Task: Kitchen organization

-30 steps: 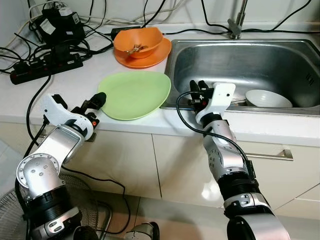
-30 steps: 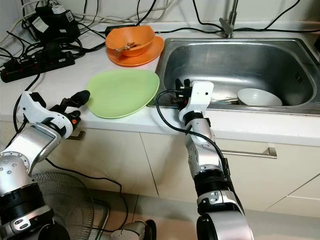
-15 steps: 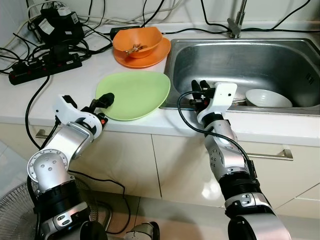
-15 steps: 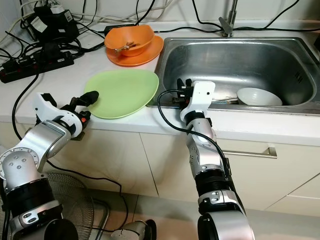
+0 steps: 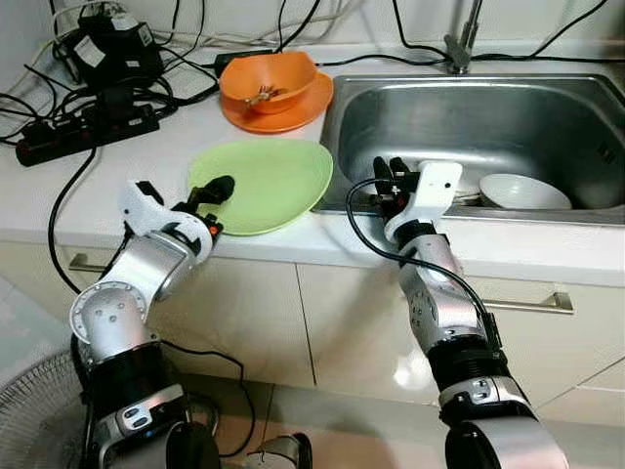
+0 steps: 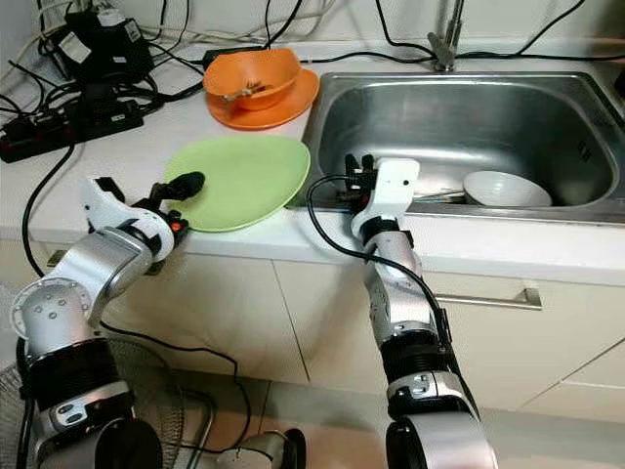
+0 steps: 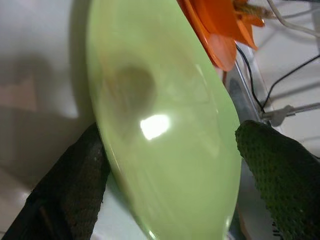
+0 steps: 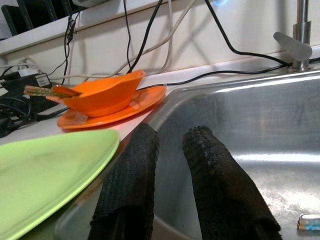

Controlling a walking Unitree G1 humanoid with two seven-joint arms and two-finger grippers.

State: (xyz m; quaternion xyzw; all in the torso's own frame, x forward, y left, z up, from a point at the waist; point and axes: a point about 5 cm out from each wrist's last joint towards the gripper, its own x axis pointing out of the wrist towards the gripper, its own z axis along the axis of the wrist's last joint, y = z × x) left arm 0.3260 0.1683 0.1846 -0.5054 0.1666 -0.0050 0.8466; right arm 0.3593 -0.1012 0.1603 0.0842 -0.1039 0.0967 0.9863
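The left claw [image 5: 217,188] is spread wide, one finger above and one below the near rim of the wide, shallow, pale green plate [image 5: 266,182]; in the left wrist view the plate [image 7: 165,135] lies between the two black fingers [image 7: 75,175], with no visible clamping yet. The plate lies on the white surface [image 5: 117,186], its right edge overhanging the lip of the stainless-steel sink [image 5: 469,117], just beside the right claw [image 5: 383,179]. Beyond the left claw, past the plate, stands an orange bowl on an orange plate [image 5: 274,88].

Handling judgement: the plate looks rigid, glossy and probably light, likely melamine or glazed ceramic. The smooth face will offer little friction, so a rim grip may slip or let the plate pivot. Take hold at the near rim with the fingers seated well over the edge, and lift level.

The right claw rests at the sink's near left corner with fingers parallel and a narrow gap between them, gripping nothing. A white bowl [image 5: 522,191] sits in the sink to the right of it.
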